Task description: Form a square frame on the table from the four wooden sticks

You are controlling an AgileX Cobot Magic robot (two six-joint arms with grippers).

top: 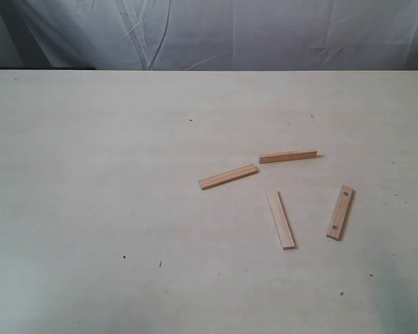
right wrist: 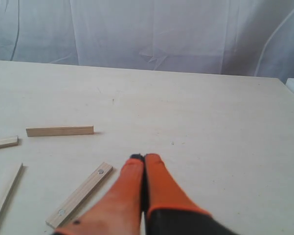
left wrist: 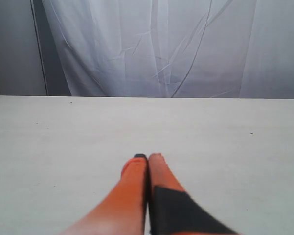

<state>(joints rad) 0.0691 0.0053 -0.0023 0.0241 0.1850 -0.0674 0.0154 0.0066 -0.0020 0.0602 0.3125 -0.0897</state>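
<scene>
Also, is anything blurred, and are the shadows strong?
Exterior view: even light; the four wooden sticks are sharp, with thin shadows on the table. Left wrist view: the left gripper blurs near the lens. Right wrist view: the right gripper too.

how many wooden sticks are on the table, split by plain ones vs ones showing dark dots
plain wooden sticks: 3
wooden stick with dark dots: 1
total: 4
</scene>
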